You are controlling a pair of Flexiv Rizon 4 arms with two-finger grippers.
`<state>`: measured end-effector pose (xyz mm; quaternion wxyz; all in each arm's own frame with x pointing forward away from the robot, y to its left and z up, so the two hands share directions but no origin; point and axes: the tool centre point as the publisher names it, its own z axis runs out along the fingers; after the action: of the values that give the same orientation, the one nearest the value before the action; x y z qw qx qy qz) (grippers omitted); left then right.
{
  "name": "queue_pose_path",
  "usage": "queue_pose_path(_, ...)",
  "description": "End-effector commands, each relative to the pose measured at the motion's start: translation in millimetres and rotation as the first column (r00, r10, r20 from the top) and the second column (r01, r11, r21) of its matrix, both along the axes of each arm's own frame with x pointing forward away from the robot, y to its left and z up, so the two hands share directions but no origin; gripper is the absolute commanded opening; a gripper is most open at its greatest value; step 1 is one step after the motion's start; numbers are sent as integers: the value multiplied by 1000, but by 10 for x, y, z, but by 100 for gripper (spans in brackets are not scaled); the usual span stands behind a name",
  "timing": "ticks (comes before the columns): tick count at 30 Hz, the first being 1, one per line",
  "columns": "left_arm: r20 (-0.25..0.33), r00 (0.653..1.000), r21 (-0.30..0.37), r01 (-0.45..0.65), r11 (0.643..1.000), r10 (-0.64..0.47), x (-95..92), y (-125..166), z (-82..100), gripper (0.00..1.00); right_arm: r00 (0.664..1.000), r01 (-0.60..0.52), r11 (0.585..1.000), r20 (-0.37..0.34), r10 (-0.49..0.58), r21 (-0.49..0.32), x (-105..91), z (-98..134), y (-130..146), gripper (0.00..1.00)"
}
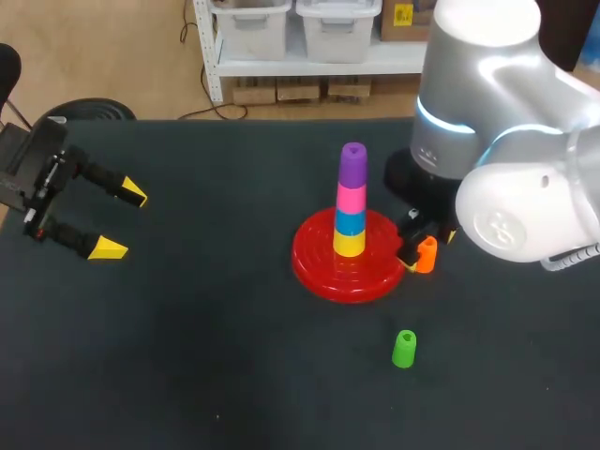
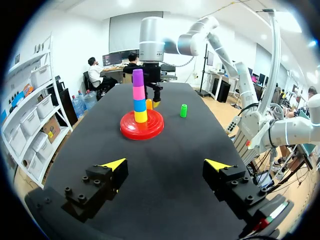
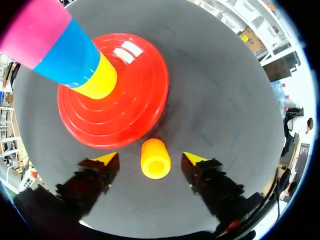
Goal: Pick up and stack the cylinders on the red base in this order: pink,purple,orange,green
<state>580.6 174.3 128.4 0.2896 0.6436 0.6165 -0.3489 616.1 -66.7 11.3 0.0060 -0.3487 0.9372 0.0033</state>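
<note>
Orange cylinder (image 3: 155,158) centred within right claw (image 3: 150,159).

Showed a black, matte table (image 1: 187,375) filling most of the head view. Held a yellow cylinder (image 1: 349,244) standing upright a little right of the table's middle, with a blue cylinder (image 1: 350,221) stacked straight on top, touching it. Seen from the left wrist, stood far across the table, yellow below, blue above. Seen from the right wrist, rose close ahead, in the same order.
</note>
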Motion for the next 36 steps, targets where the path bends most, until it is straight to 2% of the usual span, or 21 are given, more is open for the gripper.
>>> queue_pose_path(1, 2, 1000, -2, 1, 1000, -1, 4, 2, -13, 100, 1000, 0, 1000, 0, 0, -1, -8, -12, -2, 0)
queue_pose_path(19, 2, 1000, -2, 1, 1000, -1, 4, 2, -13, 100, 1000, 0, 1000, -3, 0, -9, -19, -11, -21, 0)
queue_pose_path(24, 2, 1000, -2, 1, 1000, -1, 4, 2, -13, 100, 1000, 0, 1000, 10, 0, -2, -17, 61, -14, 0)
queue_pose_path(30, 2, 1000, -2, 1, 1000, -1, 4, 2, -13, 100, 999, 8, 1000, 48, -7, -19, -30, 349, -40, 0)
queue_pose_path(36, 2, 1000, -2, 1, 1000, -1, 4, 2, -13, 100, 994, 17, 1000, 108, -16, -7, -15, 836, -98, 0)
